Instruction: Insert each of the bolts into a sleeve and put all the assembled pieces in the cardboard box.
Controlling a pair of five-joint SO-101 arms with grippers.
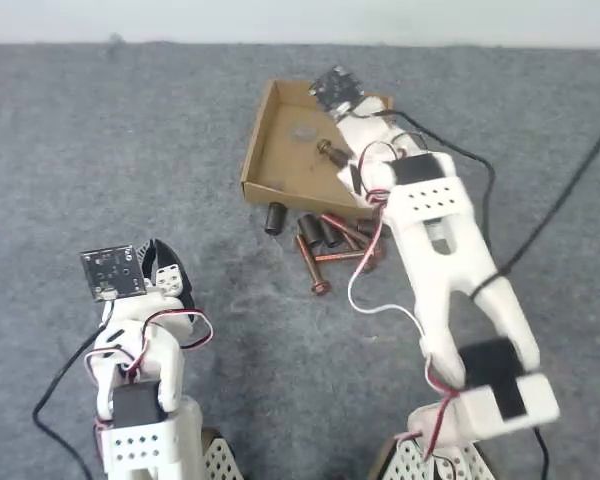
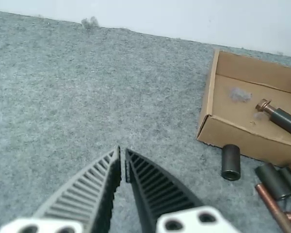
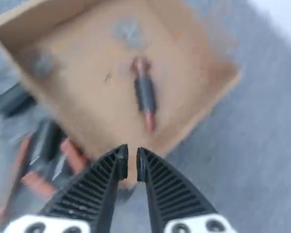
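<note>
Hovering above the cardboard box [image 3: 82, 92], the right gripper [image 3: 131, 150] is almost closed and empty, an assembled piece [image 3: 144, 94] just ahead; the left gripper [image 2: 122, 150], likewise nearly closed, holds nothing.

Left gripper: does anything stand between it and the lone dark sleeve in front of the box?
Nothing visible does. Bare carpet lies between the left gripper and the lone sleeve, which sits just outside the cardboard box wall, apart from the pile of bolts and sleeves beside it.

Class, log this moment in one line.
left gripper: shut | right gripper: shut, by cardboard box | assembled piece: in box | bolts, sleeves: outside
</note>
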